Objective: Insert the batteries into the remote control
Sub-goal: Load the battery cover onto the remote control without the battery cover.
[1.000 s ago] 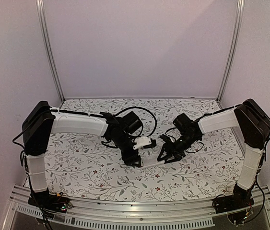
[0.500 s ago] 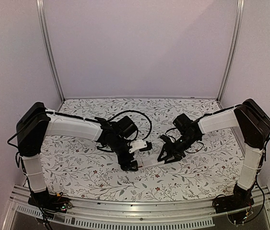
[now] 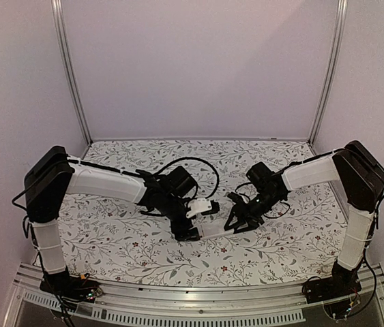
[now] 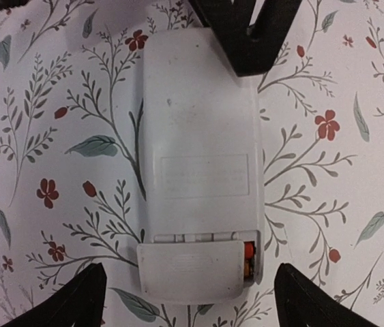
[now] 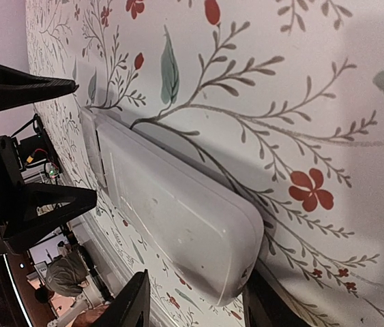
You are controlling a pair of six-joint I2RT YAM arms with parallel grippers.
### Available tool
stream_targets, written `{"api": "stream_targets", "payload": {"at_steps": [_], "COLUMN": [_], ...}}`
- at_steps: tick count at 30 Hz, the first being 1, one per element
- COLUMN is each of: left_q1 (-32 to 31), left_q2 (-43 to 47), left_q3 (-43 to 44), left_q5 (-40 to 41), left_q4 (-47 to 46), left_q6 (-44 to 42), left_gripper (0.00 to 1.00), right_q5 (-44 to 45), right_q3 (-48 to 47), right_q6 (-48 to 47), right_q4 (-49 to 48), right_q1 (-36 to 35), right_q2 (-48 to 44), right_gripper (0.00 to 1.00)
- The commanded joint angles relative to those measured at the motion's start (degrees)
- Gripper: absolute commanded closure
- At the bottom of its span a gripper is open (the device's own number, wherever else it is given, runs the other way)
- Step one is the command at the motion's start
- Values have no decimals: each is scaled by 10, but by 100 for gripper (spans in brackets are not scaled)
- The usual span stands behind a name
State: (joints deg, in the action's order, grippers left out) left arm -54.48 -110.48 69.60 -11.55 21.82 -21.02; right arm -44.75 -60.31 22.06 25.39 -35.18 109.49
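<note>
The remote control (image 4: 202, 136) lies back up on the floral cloth, between the two grippers (image 3: 213, 231). Its small white cover (image 4: 190, 269) sits over the near end, shifted left. That leaves a narrow gap where the orange-red end of one battery (image 4: 249, 252) shows; the second battery is hidden. My left gripper (image 4: 188, 300) is open, with one finger on each side of the cover end and both apart from it. My right gripper (image 5: 198, 306) is shut on the remote's far end (image 5: 178, 204).
The floral cloth (image 3: 123, 245) covers the whole table. Metal frame posts (image 3: 69, 75) and plain walls stand at the back and sides. An aluminium rail (image 3: 178, 300) runs along the near edge. The left arm's cable (image 3: 205, 167) loops above the remote.
My left gripper has stayed almost in place over the remote's cover end. The right arm and the remote have not moved.
</note>
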Motion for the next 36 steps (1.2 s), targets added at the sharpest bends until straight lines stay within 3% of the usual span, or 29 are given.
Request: {"api": "stream_targets", "payload": {"at_steps": [1,27,32,36], "left_q1": [-14,-31,-30,-28], "left_q2": [-27,-10,-10,4], "left_q3": [16,1,7,8], "left_q5": [-8,54,47,32], "left_q4": [5,-16,-15,-6], "left_q6": [-18,-39,-19,-3], "left_gripper": [15,43,33,17], "right_q5": [-1,-7,-13,-12], "right_q3": [9,16,17,21], "right_q6": [1,7,10,10], "right_q4": [-3,-14,-17,-18], "right_q1": [-2,-2,-3,-2], "right_q2": [12,17,17,12], "right_gripper": [54,57,59,58]}}
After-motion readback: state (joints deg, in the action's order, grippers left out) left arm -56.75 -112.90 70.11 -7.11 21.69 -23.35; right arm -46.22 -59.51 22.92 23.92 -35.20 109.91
